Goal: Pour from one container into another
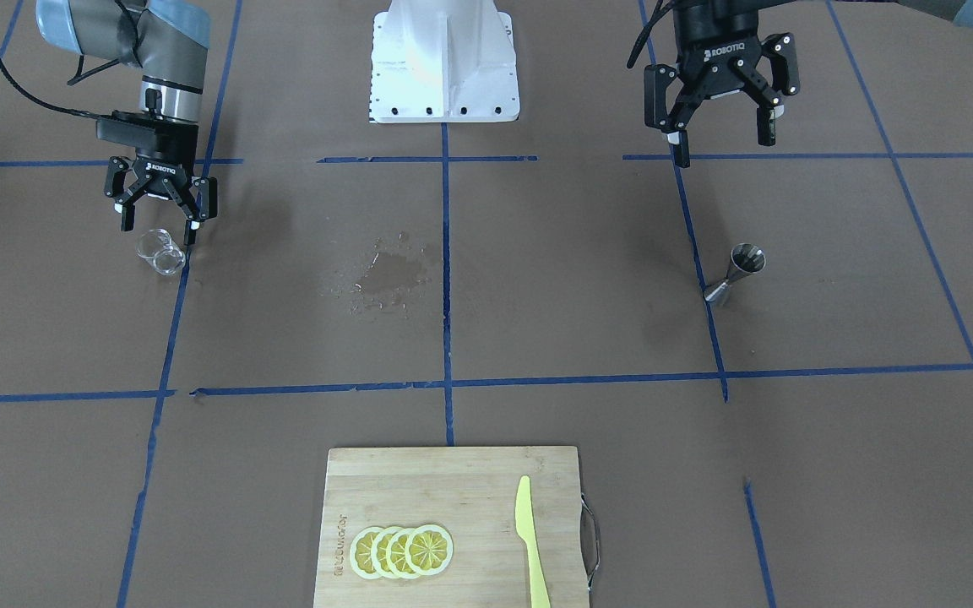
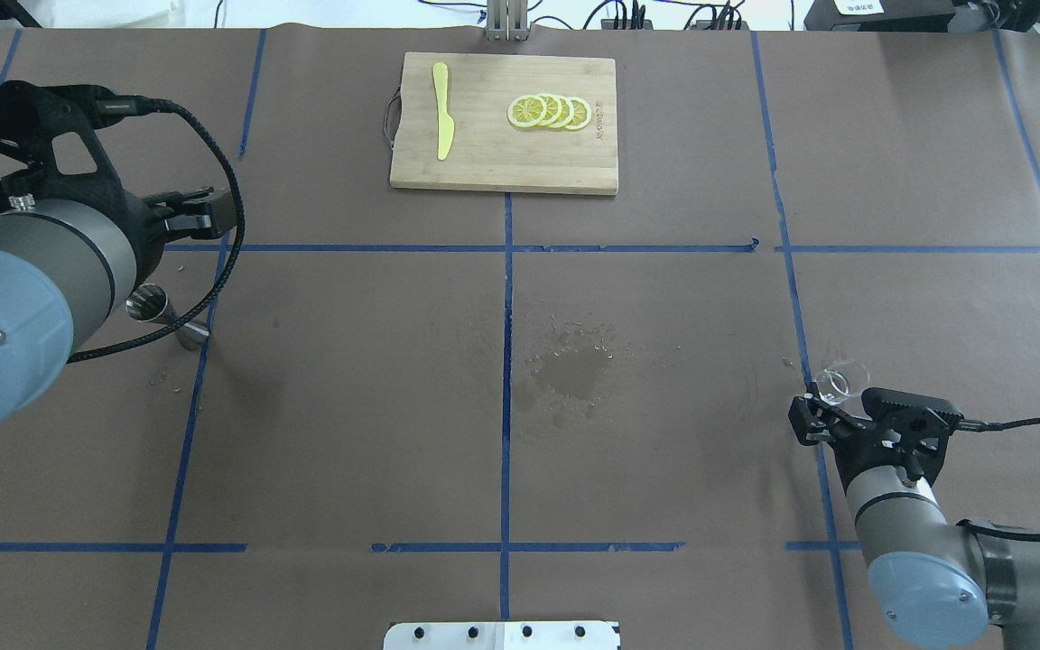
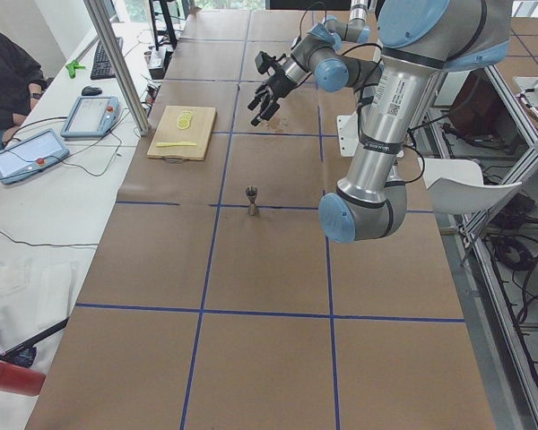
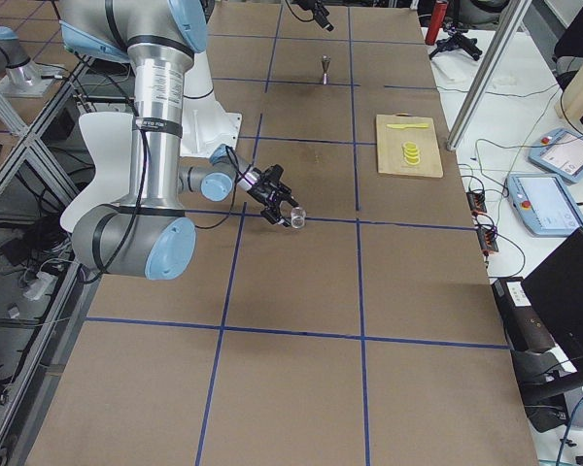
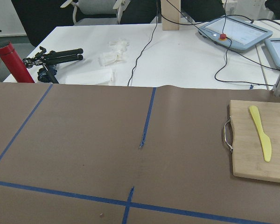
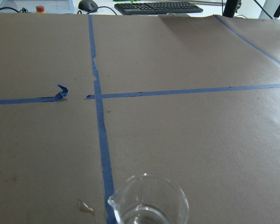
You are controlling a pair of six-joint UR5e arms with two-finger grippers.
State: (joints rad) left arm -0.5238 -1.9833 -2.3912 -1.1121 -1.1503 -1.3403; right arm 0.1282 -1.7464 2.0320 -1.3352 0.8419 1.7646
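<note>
A small clear glass beaker [image 1: 159,251] with a spout stands on the brown table. My right gripper [image 1: 159,230] hangs open just behind it on the robot's side, its fingers not closed on it. The right wrist view shows the beaker [image 6: 149,200] at its bottom edge, with no fingers in frame. A steel jigger [image 1: 736,272] stands upright on a blue tape line. My left gripper [image 1: 723,150] is open and empty, raised well above the table behind the jigger. From overhead, the jigger [image 2: 159,311] peeks out beside the left arm and the beaker [image 2: 842,380] sits just past the right gripper [image 2: 822,411].
A wet stain [image 1: 389,274] marks the table's middle. A bamboo cutting board [image 1: 453,481] at the operators' edge carries lemon slices [image 1: 402,551] and a yellow plastic knife [image 1: 530,540]. The robot's white base [image 1: 444,63] stands at the opposite edge. Tablets and cables lie beyond the table.
</note>
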